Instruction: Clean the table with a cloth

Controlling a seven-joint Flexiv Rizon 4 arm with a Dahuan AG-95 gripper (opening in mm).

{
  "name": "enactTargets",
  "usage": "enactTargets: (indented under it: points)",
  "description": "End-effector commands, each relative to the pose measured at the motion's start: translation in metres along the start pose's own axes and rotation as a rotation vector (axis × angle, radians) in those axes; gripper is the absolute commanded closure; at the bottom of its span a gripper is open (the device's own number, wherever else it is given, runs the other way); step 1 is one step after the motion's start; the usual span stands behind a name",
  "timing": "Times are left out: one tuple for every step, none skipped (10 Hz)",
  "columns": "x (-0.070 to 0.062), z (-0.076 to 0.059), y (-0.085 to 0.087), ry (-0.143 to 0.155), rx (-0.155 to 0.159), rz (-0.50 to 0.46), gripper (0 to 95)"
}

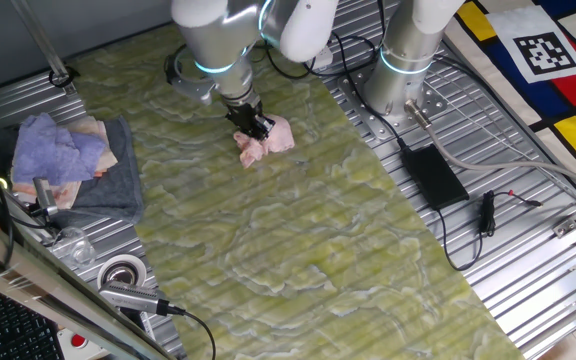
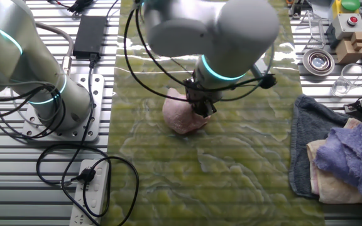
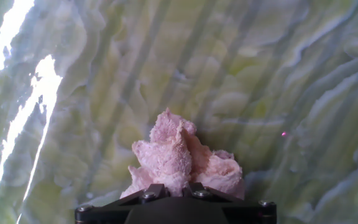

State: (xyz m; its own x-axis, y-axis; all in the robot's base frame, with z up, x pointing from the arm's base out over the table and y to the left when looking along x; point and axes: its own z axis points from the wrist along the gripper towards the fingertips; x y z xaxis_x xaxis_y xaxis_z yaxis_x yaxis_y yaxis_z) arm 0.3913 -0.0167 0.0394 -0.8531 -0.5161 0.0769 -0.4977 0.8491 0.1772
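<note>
Pinching the cloth (image 1: 265, 140) w/ my gripper (image 1: 253, 125) — jaws closed down on the bunched pink rag, which sits on the table (image 1: 298, 260) towards the end nearest the arm base (image 1: 400, 75). Hand view: cloth (image 3: 182, 158) crumpled right at my fingertips, touching the marbled surface (image 3: 241, 68).

Room: table runs long; most of the green surface on the side away from the base is bare. Long edges border ribbed grey metal panels (image 1: 528, 290) both sides. Cloth is roughly mid-width, apart from both long edges.

Edge clutter:
- base side: black power brick (image 1: 433, 172) + cables on the panel, just off the table edge.
- other side: dark grey towel (image 2: 307, 135) overlapping the table edge, lavender cloth (image 2: 347, 150) piled on top — well apart from me.
- power strip (image 2: 93, 188) on the panel nr the base, other fixed view.

Containers: small round metal tin (image 2: 318, 61) on the panel, contents — can't tell.
</note>
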Motion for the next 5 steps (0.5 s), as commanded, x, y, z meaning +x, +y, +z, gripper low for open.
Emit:
enactTargets:
  points:
    - [-0.0024, 0.0005, -0.0006, -0.026, -0.042, 0.01, 95.0]
    - [-0.0024, 0.0005, -0.0006, -0.028, -0.045, 0.009, 95.0]
    - [-0.0024, 0.0005, -0.0006, -0.027, -0.046, 0.004, 95.0]
    - [-0.0024, 0.0005, -0.0006, -0.011, -0.035, 0.044, 95.0]
    - [-0.0024, 0.0005, -0.0006, -0.005, -0.024, 0.078, 95.0]
